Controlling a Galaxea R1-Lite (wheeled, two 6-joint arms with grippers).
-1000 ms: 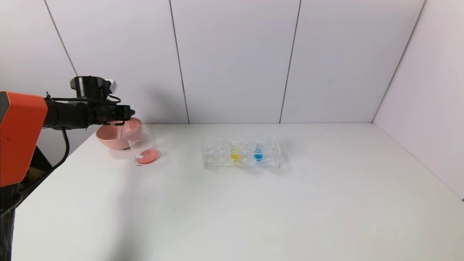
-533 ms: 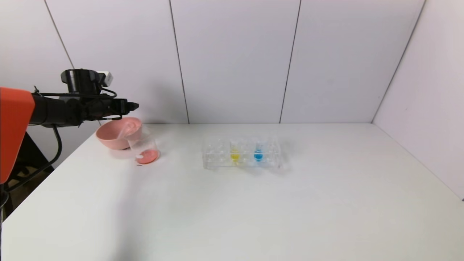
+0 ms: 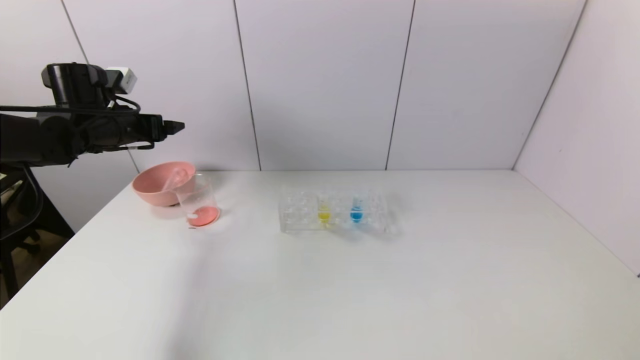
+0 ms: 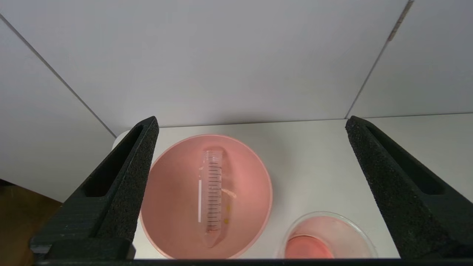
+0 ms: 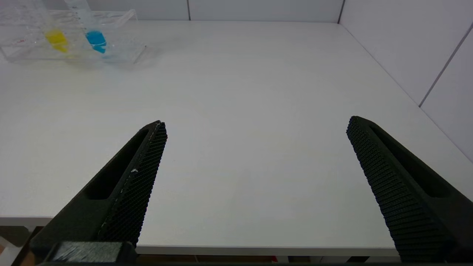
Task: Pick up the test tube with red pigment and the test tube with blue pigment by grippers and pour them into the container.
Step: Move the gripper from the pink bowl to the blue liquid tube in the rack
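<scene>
The test tube with red pigment (image 4: pixel 211 192) lies emptied inside the pink bowl (image 4: pixel 166 210), only a reddish trace at its tip. It shows faintly in the bowl (image 3: pixel 150 189) in the head view as well. The container (image 3: pixel 198 202), a clear beaker, stands beside the bowl with red liquid (image 4: pixel 308 252) at its bottom. The test tube with blue pigment (image 3: pixel 356 211) stands upright in the clear rack (image 3: pixel 300 216). My left gripper (image 3: pixel 176 126) hangs open and empty high above the bowl (image 4: pixel 251 125). My right gripper (image 5: pixel 257 125) is open and empty over the table's near edge, out of the head view.
A yellow-liquid tube (image 3: pixel 324 212) stands in the rack next to the blue one; both show far off in the right wrist view, yellow tube (image 5: pixel 56 40) and blue tube (image 5: pixel 95 38). White walls close off the table at the back and right.
My left gripper opened and let the emptied tube drop into the pink bowl, then rose and drew back to the left. The rack and beaker stayed put.
</scene>
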